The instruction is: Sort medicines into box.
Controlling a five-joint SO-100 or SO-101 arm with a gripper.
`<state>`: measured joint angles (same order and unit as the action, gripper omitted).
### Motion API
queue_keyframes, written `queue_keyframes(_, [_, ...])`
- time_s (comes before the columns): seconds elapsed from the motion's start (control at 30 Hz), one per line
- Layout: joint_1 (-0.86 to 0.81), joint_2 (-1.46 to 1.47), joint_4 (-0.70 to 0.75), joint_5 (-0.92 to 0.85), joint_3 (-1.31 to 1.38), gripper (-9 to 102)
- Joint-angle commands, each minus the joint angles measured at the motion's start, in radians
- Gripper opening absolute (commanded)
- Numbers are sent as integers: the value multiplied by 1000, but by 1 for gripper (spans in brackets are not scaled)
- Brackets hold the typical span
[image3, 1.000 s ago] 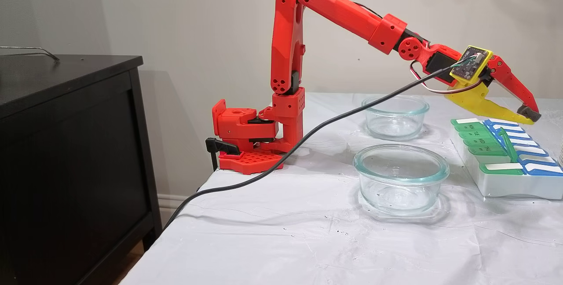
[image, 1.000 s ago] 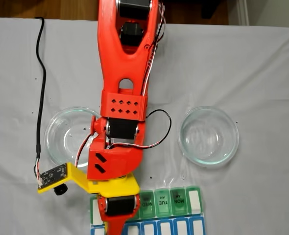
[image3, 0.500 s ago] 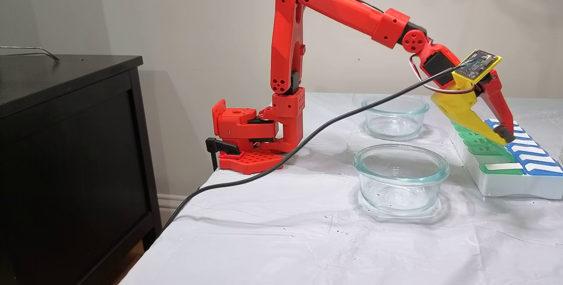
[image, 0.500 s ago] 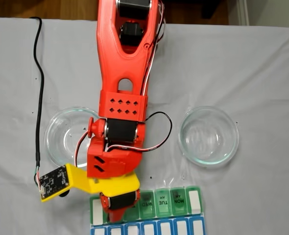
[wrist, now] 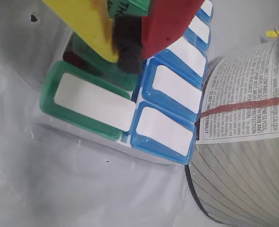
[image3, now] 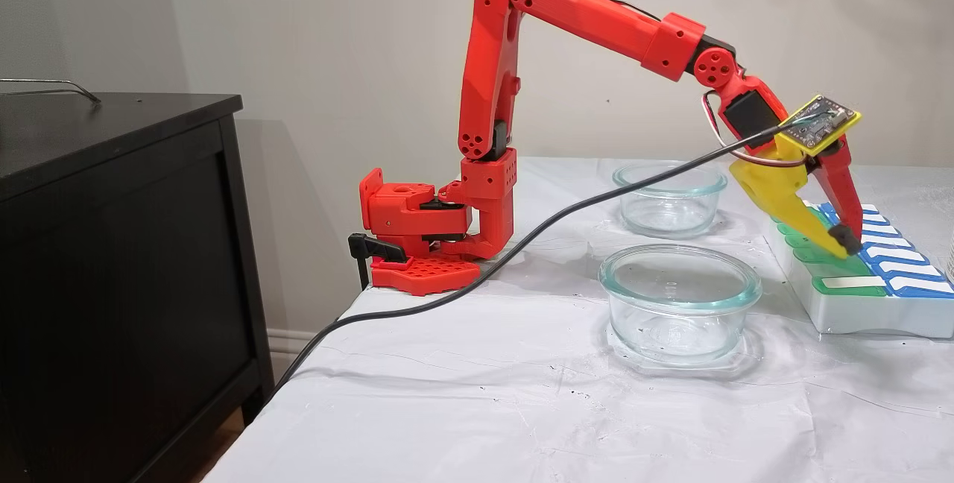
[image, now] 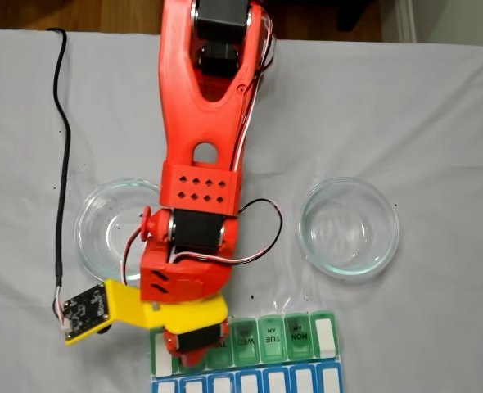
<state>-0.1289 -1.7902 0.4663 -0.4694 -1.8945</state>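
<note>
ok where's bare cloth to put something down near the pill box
Free: the cloth between the two bowls, right of the arm, and the wide stretch between the near bowl and the table's front edge. Crowded: the pill box itself, with the gripper on it and a labelled container touching its blue side.

I count 2 glass bowls [image: 349,227] [image: 110,225], 1 pill box [image: 291,340] under the gripper [wrist: 127,54], 1 paper-labelled container [wrist: 246,142] beside it.
</note>
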Motion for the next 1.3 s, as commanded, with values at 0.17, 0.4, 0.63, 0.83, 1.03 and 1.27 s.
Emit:
queue_keyframes(0.17, [20, -55, 55, -78, -12, 0])
queue_keyframes(0.4, [31, -54, 41, -216, -75, 0])
queue_keyframes(0.63, [57, -61, -55, -356, -170, 0])
queue_keyframes(0.83, [67, -25, -107, -603, -219, 0])
queue_keyframes(1.03, [51, 49, -66, -913, -213, 0])
queue_keyframes(1.27, [12, 64, 49, -1178, -198, 0])
